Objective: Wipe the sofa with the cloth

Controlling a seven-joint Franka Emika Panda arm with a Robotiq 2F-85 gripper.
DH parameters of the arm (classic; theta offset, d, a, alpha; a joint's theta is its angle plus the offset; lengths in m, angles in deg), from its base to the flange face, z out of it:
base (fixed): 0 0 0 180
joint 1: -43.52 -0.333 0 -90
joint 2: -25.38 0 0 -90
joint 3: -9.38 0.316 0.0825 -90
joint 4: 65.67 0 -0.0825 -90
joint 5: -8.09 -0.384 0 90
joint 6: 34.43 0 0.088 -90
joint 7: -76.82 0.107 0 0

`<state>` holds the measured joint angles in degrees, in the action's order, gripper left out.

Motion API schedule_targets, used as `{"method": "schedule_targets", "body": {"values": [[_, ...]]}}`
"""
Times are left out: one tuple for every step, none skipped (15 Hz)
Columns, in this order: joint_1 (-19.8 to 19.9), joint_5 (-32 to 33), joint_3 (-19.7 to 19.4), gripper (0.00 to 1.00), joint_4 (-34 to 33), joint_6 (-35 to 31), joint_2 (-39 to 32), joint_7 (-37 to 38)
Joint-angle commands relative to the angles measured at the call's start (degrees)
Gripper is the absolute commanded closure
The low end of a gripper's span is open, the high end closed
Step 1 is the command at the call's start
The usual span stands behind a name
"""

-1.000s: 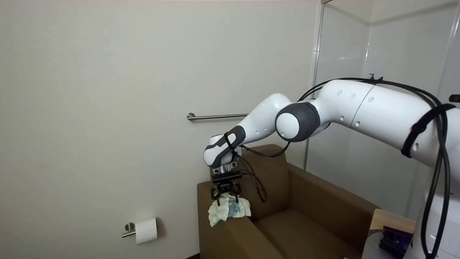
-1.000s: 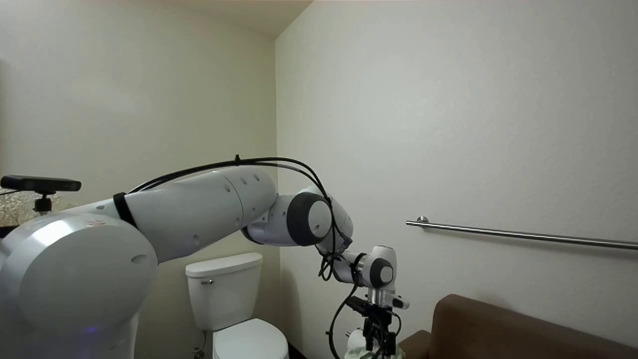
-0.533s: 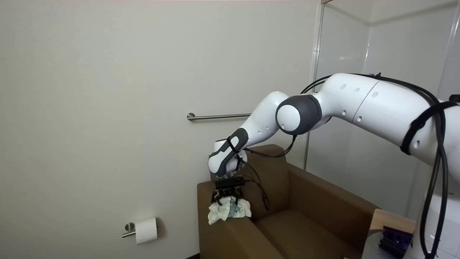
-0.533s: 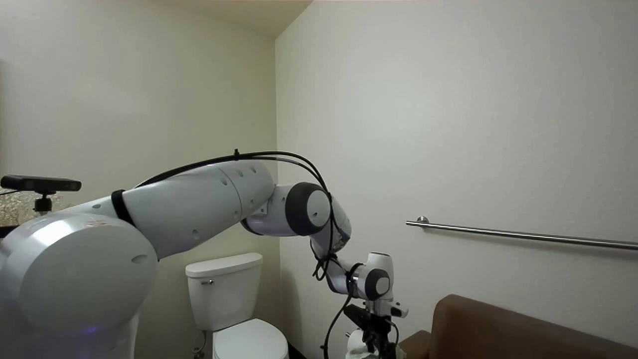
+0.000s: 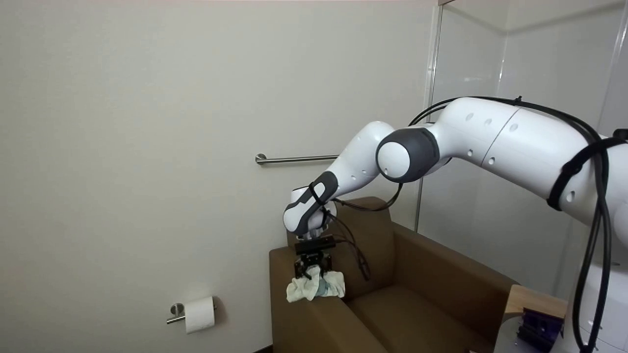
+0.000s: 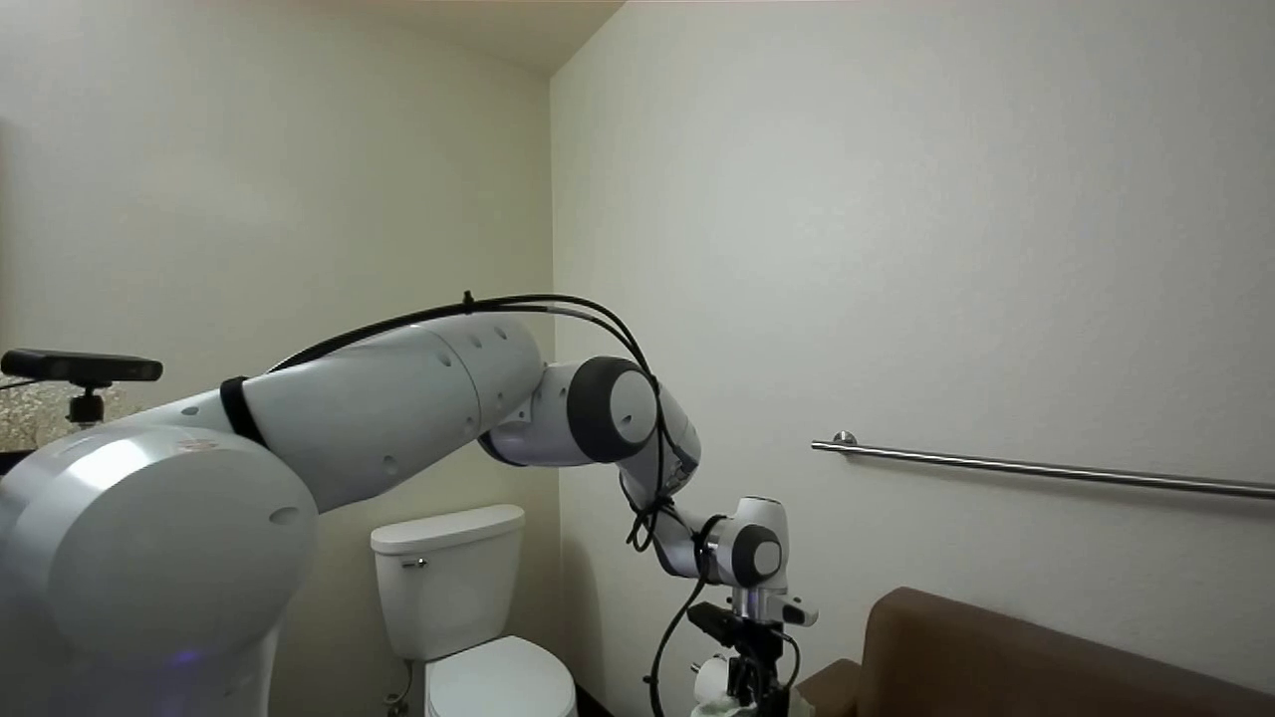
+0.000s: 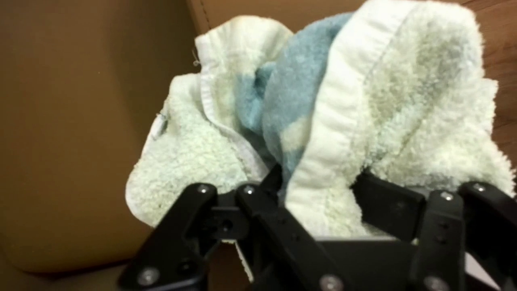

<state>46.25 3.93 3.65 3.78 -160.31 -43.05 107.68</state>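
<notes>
Steel bar (image 5: 297,159) behind the sofa (image 5: 417,301), paper roll (image 5: 199,315) off apart! Fingers (image 7: 389,207) partway apart, pinching the bunched cloth (image 7: 343,125).

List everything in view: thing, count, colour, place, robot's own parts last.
Sofa: 1, brown, both exterior views
Cloth: 1, white and light blue, over the sofa's side
Walls: at least 2, pale, background
Metal bar: 1, silver, on a wall
Paper roll: 1, white, beside the sofa
Roll holder: 1, silver, on a wall
Toilet: 1, white, near the corner
Camera: 1, black, left in an exterior view
Glossy panels: count unclear, whitish, beyond the sofa
Wooden piece: 1, tan, near the sofa
Device: 1, dark purple, by the wooden piece
Floor: 1, brown, wrist view
Arm: 1, white and grey, above the sofa
Cables: several, black, along the arm
Tool: 1, black, partway open, pinching the cloth
</notes>
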Motion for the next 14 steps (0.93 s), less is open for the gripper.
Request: {"method": "schedule_targets", "body": {"values": [[-0.59,-1.08,-0.91,0.67,-0.53,0.28,-0.39,-0.52],[-0.59,-1.09,-0.91,0.67,-0.54,0.28,-0.40,-0.52],[-0.59,-1.08,-0.91,0.67,-0.54,0.28,-0.40,-0.52],[-0.59,-1.09,-0.91,0.67,-0.54,0.28,-0.40,-0.52],[-0.59,-1.09,-0.91,0.67,-0.54,0.28,-0.40,-0.52],[-0.59,-1.09,-0.91,0.87,-0.54,0.28,-0.40,-0.52],[-0.58,-1.19,-1.00,0.43,-0.71,0.71,-0.29,-0.17],[-0.59,-1.12,-1.01,0.45,-0.66,0.98,0.02,-0.36],[-0.85,-0.90,-1.26,0.44,-0.52,1.18,0.47,-0.13],[-1.02,-0.88,-1.33,0.39,-0.38,1.26,0.88,0.06],[-1.11,-0.92,-1.20,0.32,-0.49,2.17,1.35,-0.06],[-1.23,-0.85,-1.09,0.27,-0.83,3.60,1.64,-0.27],[-1.43,-0.71,-1.17,0.19,-1.22,4.90,1.73,-0.21],[-1.40,-0.73,-1.02,0.14,-1.64,6.11,1.75,-0.56]]}}
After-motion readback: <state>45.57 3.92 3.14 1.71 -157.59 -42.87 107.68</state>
